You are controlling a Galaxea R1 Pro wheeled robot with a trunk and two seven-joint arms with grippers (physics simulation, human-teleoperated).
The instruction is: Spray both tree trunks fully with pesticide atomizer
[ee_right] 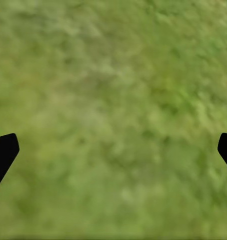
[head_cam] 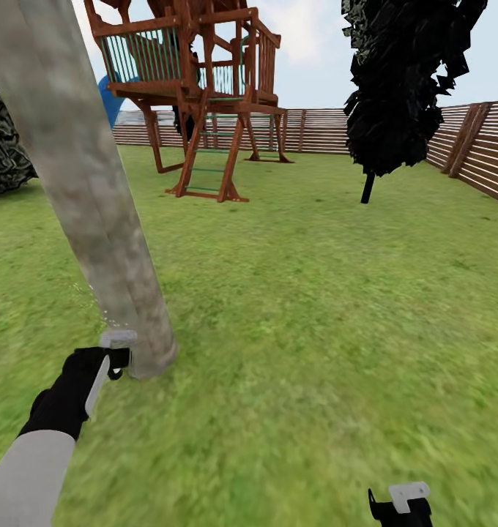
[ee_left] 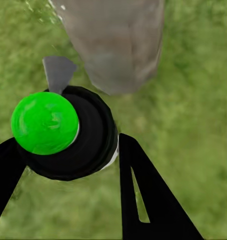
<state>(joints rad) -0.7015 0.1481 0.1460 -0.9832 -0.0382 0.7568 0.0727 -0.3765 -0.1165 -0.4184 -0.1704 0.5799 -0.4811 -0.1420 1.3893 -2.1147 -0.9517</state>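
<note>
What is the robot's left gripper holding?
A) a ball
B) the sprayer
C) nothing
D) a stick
B: the left gripper is closed around the pesticide atomizer, held close to the base of the tree trunk, with white specks of mist there.

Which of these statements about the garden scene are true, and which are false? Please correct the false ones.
1. The left gripper holds the atomizer close to the base of a tree trunk. True.
2. The right gripper holds a second sprayer. False: its fingers are wide apart over bare grass.
3. A wooden play tower stands behind the trunk. True.
4. A brick wall rings the lawn. False: it is a wooden slat fence.
</note>
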